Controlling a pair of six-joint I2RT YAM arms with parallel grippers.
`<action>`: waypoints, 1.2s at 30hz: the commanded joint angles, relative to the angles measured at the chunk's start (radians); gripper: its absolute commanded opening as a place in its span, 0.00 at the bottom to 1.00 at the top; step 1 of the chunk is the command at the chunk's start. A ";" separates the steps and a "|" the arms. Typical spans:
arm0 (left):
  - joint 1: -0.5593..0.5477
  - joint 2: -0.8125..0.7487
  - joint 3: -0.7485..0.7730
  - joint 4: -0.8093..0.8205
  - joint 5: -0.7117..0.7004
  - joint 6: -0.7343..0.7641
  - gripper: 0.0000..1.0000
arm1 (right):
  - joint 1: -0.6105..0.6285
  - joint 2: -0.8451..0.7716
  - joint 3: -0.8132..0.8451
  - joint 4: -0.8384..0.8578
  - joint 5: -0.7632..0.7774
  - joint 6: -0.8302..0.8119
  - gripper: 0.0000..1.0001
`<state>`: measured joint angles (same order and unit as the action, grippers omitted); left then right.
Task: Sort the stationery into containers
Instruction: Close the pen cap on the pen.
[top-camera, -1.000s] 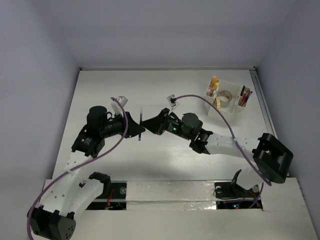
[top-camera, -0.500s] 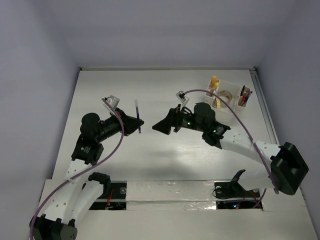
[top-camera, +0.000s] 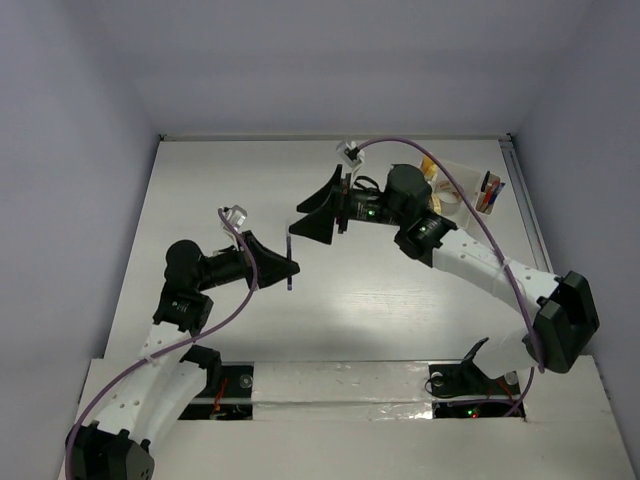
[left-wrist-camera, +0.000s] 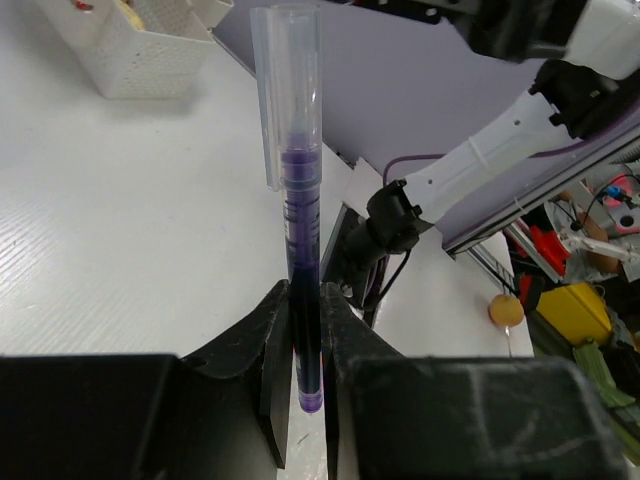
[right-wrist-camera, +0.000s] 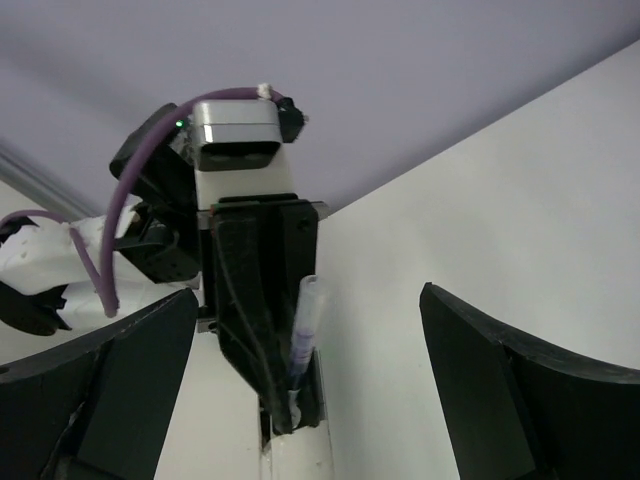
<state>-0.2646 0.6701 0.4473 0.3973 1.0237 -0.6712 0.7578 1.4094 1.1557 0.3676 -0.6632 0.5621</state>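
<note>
Gripping a purple pen (left-wrist-camera: 300, 200) by its lower end above the table (top-camera: 200, 180), the left gripper (left-wrist-camera: 305, 335) is facing the empty, wide-open right gripper (top-camera: 300, 221), while the far organizer (top-camera: 468, 170) is already holding a tape roll (top-camera: 451, 198) and other pens (top-camera: 487, 191), so this pen is waiting to go in.

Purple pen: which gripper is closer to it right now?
Left. The left gripper is shut on one end of the purple pen. The right gripper stands open farther up the table, facing the pen without touching it.

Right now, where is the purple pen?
The purple pen is left of centre in the top view, clamped in the left gripper, facing the open right gripper.
</note>
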 joint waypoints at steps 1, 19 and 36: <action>0.002 -0.007 -0.001 0.133 0.076 -0.041 0.00 | -0.002 0.045 0.065 0.027 -0.073 0.010 0.98; -0.007 0.029 0.011 0.077 0.030 -0.002 0.00 | 0.017 0.138 0.114 0.068 -0.111 0.064 0.65; -0.007 0.034 0.019 0.069 0.009 0.002 0.00 | 0.044 0.154 0.105 0.097 -0.105 0.070 0.22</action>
<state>-0.2676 0.7048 0.4473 0.4297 1.0313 -0.6834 0.7876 1.5642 1.2224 0.4046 -0.7563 0.6346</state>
